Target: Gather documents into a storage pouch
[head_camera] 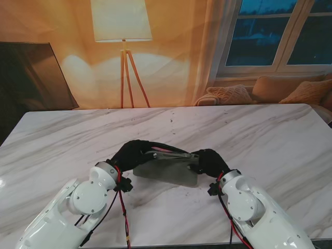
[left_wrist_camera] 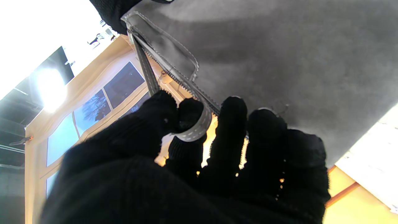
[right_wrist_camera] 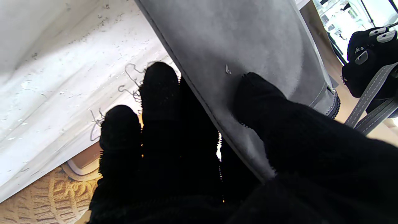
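The grey pouch [head_camera: 167, 170] hangs between my two robot hands just over the counter [head_camera: 259, 135], near me. A pink-red document edge shows in its mouth, so filling seems already done. It is soft, suede-like felt, flat and rectangular, with a stitched strap [left_wrist_camera: 196, 126] and zipper. My left robot hand [head_camera: 132, 152] hooks the strap; my right robot hand [head_camera: 208, 162] pinches a side edge.

The pouch [head_camera: 168, 171] looks like matt grey felt, soft and a little fuzzy, with stitched cloth straps [left_wrist_camera: 196, 127]. Both hands wear black knitted gloves [right_wrist_camera: 161, 93]. The counter [head_camera: 259, 135] is smooth, glossy white marble with grey veins.
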